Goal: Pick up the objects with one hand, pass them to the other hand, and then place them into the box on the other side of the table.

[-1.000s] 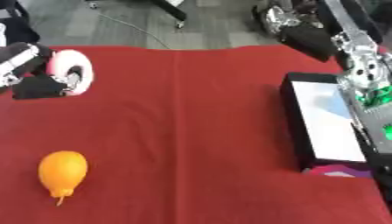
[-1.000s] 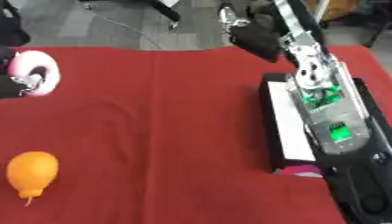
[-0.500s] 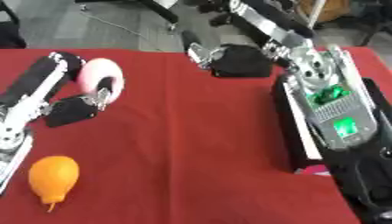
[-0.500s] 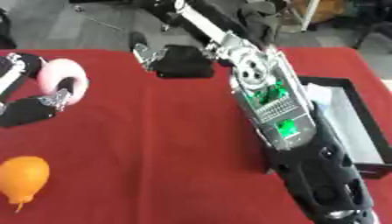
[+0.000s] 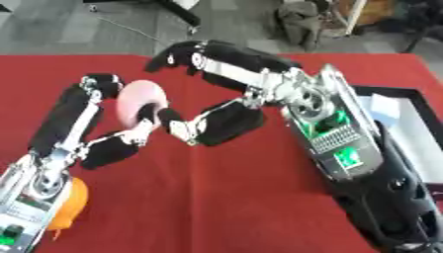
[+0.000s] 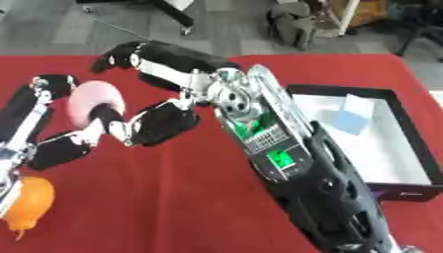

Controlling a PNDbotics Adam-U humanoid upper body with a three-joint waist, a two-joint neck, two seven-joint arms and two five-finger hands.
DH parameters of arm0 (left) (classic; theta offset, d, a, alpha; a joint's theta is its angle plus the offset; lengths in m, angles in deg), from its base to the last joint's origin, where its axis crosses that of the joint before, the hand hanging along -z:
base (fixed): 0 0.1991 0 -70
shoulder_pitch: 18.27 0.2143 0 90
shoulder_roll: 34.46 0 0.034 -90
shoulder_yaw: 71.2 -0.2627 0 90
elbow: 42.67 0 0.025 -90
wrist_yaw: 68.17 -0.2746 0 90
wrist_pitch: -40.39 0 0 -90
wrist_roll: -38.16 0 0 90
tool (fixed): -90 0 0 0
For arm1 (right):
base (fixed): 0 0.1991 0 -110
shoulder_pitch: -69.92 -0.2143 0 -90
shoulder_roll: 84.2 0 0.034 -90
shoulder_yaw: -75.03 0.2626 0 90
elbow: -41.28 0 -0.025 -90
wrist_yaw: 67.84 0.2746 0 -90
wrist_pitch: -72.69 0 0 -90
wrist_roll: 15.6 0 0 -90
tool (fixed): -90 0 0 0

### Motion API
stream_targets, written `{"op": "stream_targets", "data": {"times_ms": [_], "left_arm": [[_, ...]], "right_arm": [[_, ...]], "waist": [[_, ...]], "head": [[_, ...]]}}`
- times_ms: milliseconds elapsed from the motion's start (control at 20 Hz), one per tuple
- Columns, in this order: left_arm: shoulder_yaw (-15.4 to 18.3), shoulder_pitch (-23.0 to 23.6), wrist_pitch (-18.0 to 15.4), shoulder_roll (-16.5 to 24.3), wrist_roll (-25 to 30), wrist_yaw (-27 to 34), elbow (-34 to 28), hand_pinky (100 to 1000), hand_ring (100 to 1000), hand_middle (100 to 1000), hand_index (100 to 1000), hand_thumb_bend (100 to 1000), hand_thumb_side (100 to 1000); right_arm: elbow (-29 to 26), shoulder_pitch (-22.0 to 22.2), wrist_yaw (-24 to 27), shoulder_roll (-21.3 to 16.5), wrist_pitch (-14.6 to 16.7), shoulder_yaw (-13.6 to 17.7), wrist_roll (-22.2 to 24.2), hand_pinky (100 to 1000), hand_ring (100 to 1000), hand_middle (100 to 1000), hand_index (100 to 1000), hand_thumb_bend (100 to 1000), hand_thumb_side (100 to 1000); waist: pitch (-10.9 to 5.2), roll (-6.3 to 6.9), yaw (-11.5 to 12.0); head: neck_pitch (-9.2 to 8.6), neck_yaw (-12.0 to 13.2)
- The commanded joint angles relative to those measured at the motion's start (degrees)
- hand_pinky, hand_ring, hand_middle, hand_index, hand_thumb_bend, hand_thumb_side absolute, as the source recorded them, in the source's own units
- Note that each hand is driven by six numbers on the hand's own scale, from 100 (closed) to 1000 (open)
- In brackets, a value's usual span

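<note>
You have the pink ring [image 5: 138, 101] pinched in your left hand [image 5: 130, 133] above the red table [image 5: 234, 197], and your right hand [image 5: 216, 121] sits spread right beside it, fingers not yet around it. The risk is timing: let go on the left before the right curls in and the ring drops and could roll. Those fingers are crowded too, so they may knock the ring askew. The box [image 6: 380, 143] waits on your right, well apart. The orange fruit [image 6: 26, 202] lies near your left forearm; mind you don't nudge it.
</note>
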Motion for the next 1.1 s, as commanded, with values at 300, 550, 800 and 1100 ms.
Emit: {"op": "stream_targets", "data": {"times_ms": [300,550,800,1100], "left_arm": [[-1.15,0.65,-3.34,-0.94,-3.82,-6.2,-0.9,665,530,466,539,100,449],[-1.48,1.61,-6.25,-0.45,-7.07,-9.12,-1.69,658,528,463,537,100,417],[-1.53,2.48,-9.54,0.14,-12.74,-10.2,-1.74,650,526,461,532,100,402],[-1.8,3.21,-11.18,0.64,-15.42,-12.62,-1.27,644,527,463,533,100,395]], "right_arm": [[-0.09,0.1,-5.13,1.47,0.01,-1.46,-0.27,889,944,907,907,153,321],[0.0,0.62,-6.37,1.72,0.02,-2.26,-0.24,890,943,905,905,122,245],[-0.44,0.63,-7.86,1.27,0.8,-2.6,-0.02,884,925,885,888,107,113],[-0.81,1.12,-8.55,1.17,-0.29,-2.9,-0.87,866,901,856,860,100,100]], "waist": [[-1.23,0.22,-0.11],[-1.14,0.29,-0.15],[-1.08,0.34,-0.22],[-0.98,0.39,-0.24]], "head": [[-0.82,0.51],[-0.72,0.67],[-0.91,0.71],[-0.64,0.77]]}}
